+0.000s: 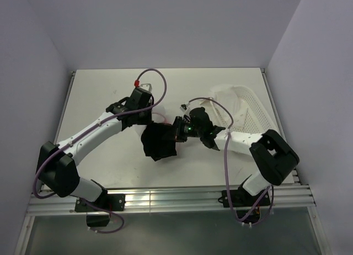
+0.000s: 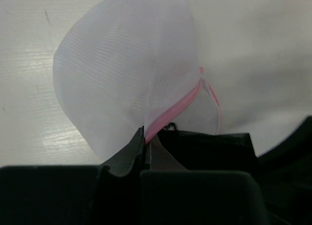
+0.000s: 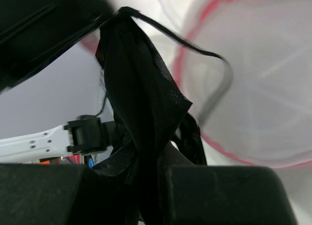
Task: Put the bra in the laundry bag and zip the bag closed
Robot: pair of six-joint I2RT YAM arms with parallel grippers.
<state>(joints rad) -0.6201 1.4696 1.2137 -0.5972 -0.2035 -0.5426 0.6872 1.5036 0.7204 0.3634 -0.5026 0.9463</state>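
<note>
The black bra [image 1: 159, 143] hangs bunched at the table's middle, pinched in my right gripper [image 1: 175, 131]. In the right wrist view the jaws [image 3: 156, 166] are shut on the bra [image 3: 141, 88], and a thin strap arcs toward the open mouth of the laundry bag [image 3: 253, 88]. My left gripper [image 1: 151, 116] is just left of it. In the left wrist view it [image 2: 145, 137] is shut on the pink zipper rim of the white mesh laundry bag [image 2: 122, 64], holding it up. Black fabric [image 2: 209, 147] sits right behind that rim. From above the bag is mostly hidden.
A white perforated plastic basket [image 1: 245, 109] lies at the back right, close behind my right arm. White walls enclose the table on three sides. My left arm [image 3: 44, 140] shows in the right wrist view's background.
</note>
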